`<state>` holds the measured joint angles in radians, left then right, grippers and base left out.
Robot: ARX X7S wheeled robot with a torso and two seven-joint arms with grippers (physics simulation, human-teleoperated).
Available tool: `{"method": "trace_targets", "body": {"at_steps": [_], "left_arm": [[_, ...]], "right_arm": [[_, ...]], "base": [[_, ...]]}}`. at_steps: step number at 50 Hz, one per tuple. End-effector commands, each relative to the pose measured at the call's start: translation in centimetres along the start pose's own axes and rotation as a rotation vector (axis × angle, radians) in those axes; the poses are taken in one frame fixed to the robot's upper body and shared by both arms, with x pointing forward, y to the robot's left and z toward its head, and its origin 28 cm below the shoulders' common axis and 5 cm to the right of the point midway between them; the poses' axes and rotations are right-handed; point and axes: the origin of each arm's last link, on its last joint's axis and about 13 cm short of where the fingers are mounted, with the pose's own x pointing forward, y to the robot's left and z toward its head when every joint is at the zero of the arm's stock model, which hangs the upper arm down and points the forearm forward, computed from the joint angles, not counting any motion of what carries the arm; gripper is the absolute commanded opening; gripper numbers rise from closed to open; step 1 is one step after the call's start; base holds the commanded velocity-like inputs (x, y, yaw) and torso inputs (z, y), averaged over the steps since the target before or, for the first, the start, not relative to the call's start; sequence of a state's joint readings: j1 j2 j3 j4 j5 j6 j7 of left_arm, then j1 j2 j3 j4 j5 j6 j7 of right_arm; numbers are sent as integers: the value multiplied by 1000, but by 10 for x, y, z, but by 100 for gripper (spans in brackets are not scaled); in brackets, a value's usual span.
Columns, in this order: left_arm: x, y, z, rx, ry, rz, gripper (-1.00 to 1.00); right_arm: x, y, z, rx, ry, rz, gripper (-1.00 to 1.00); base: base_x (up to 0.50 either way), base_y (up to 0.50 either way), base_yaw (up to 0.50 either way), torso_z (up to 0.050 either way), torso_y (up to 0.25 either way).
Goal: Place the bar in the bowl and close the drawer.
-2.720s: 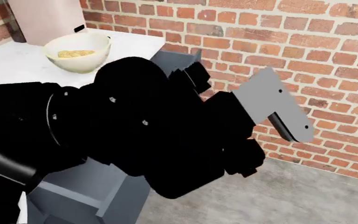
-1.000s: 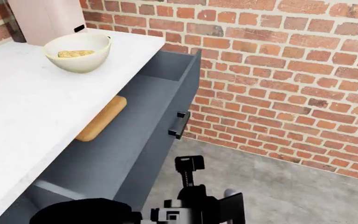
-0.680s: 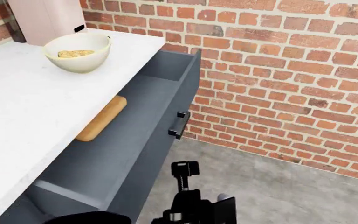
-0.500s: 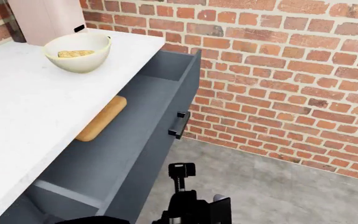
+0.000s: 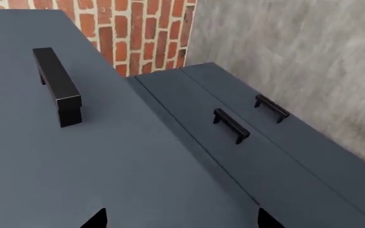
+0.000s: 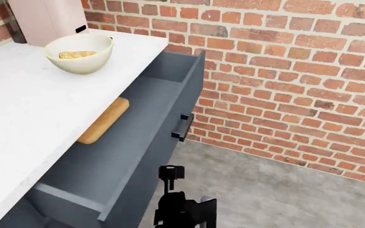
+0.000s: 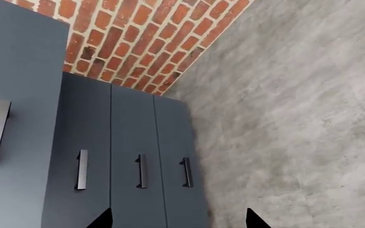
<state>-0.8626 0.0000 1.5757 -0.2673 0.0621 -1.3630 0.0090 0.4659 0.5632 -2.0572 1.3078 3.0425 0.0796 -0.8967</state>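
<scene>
Drawer point(image 6: 138, 142) open, front just ahead of left gripper point(image 5: 179, 221), jaws apart, empty; right gripper point(image 7: 176, 219) likewise spread; bar point(image 6: 76, 54) in bowl point(image 6: 80, 53), well beyond both.

**White counter and its load**

The counter point(image 6: 24, 99) carries the cream bowl point(image 6: 79, 52) near its far corner, with the tan bar point(image 6: 76, 54) inside. A pink block point(image 6: 46, 19) stands just behind the bowl.
</scene>
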Motion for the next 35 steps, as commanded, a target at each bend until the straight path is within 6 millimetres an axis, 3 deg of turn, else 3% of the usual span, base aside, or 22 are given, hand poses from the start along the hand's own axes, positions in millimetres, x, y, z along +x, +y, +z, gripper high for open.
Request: {"method": "trace_targets", "body": {"at_steps": [1,24,35], "left_arm": [[11,2,-10,-19,72,10,100],[32,-4,-27,-120,162,-4,100],[43,8,-39,-181,224,86,100]], "right_arm": [[0,1,2,1,0,1,100],[1,1,2,0,2,1,100],[2,1,0,-1,2,2,100]], "base": [[0,0,0,0,0],[0,0,0,0,0],[0,0,0,0,0]]}}
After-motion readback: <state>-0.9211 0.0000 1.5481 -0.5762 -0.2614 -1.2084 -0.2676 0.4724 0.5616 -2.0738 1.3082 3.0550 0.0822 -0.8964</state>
